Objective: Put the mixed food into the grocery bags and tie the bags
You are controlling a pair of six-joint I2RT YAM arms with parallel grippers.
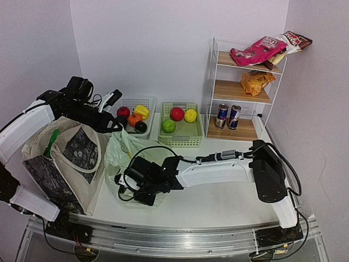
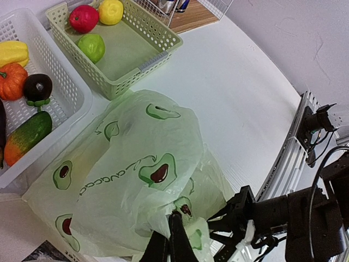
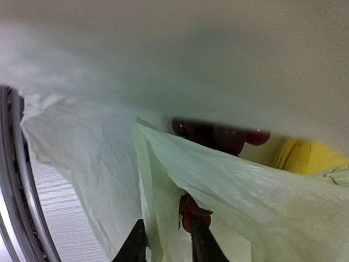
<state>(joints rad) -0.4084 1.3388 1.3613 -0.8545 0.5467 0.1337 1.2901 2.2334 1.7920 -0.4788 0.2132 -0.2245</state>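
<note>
The pale-green avocado-print plastic bag [image 1: 117, 155] lies beside the cream canvas tote [image 1: 65, 158], which stands open at the left with a green packet [image 1: 52, 143] poking out. My left gripper [image 2: 173, 218] is shut on a bunched edge of the plastic bag [image 2: 136, 158] and holds it up. My right gripper [image 3: 166, 243] is at the bag's near side [image 1: 124, 183], jaws a little apart with a fold of bag film [image 3: 158, 191] between them. Dark red grapes [image 3: 218, 134] and yellow bananas [image 3: 308, 155] show inside. Two blue-silver cans [image 1: 228, 116] and an orange crisp packet [image 1: 255, 82] sit on the shelf.
A white basket [image 1: 148, 99] of vegetables and a green basket [image 1: 180, 141] of fruit stand behind the bags. The wire shelf rack [image 1: 214, 82] at the back right carries a pink crisp packet [image 1: 259, 50] on top. The right arm's body [image 1: 218, 169] stretches across the table's middle.
</note>
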